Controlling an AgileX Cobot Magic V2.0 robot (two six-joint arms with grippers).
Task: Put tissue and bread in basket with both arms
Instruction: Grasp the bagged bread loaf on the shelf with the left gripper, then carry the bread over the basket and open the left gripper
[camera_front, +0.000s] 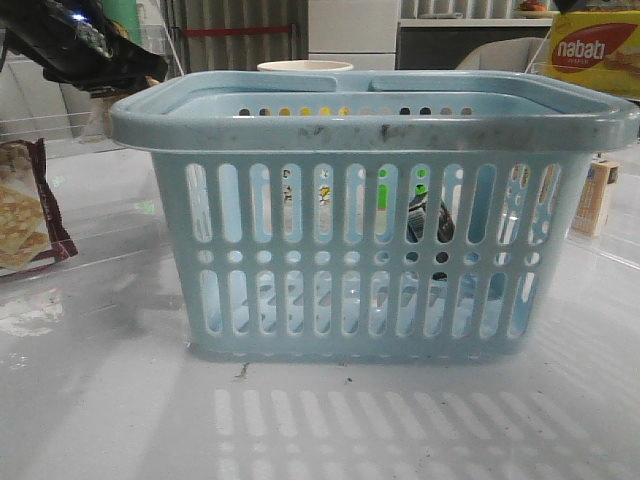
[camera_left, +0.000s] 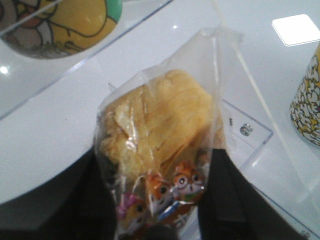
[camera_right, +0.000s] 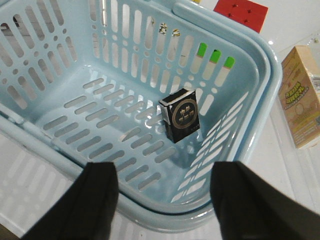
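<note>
Fingers of the left gripper (camera_left: 157, 200) are pinched on the bread (camera_left: 160, 130), gripping the wrapper at its printed label end, so the loaf's long axis runs straight out from the jaws, away from the wrist. Left wrist view shows white table and a clear acrylic edge under the loaf, not blue plastic: the bread is not yet over the basket (camera_front: 370, 120). In the front view the left arm (camera_front: 80, 40) sits high at the upper left, behind and to the left of the basket's left rim, so the basket opening lies to the arm's right and toward the camera. Judgement: the coming move turns on carrying the loaf rightward over that rim before releasing; the projecting loaf should clear the rim first. Right gripper (camera_right: 162, 195) has its fingers spread with nothing between them, positioned above the near rim of the basket. The tissue (camera_right: 182, 115) already lies on the basket floor toward the right-hand wall, seen also through the slots in front view. Left arm is the only one holding anything.
</note>
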